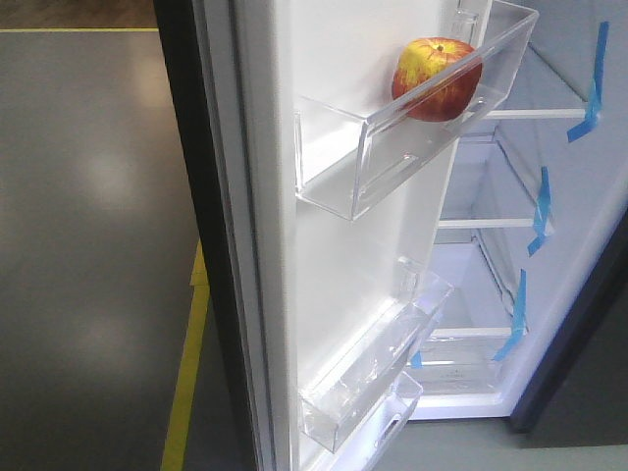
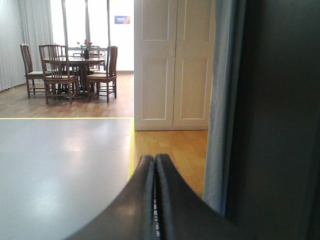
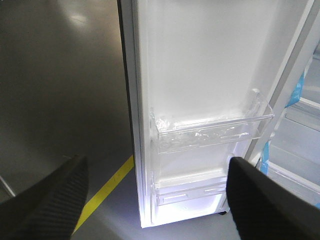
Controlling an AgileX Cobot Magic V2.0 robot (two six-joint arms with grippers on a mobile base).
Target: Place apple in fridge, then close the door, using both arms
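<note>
The red and yellow apple (image 1: 437, 78) rests in the upper clear bin (image 1: 412, 137) on the white lining of the open door (image 1: 324, 275). Behind the door the fridge (image 1: 549, 245) shows white shelves and blue tape strips. Neither gripper shows in the front view. My left gripper (image 2: 154, 159) is shut with nothing between its fingers, close beside the door's dark grey outer face (image 2: 280, 120). My right gripper (image 3: 157, 172) is open and empty, facing the door's lower bins (image 3: 210, 132) from a short distance.
A yellow floor line (image 1: 186, 383) runs past the door's foot on the grey floor. Beyond the left gripper are a wooden floor, white cupboard doors (image 2: 172, 65) and a dining table with chairs (image 2: 70, 70).
</note>
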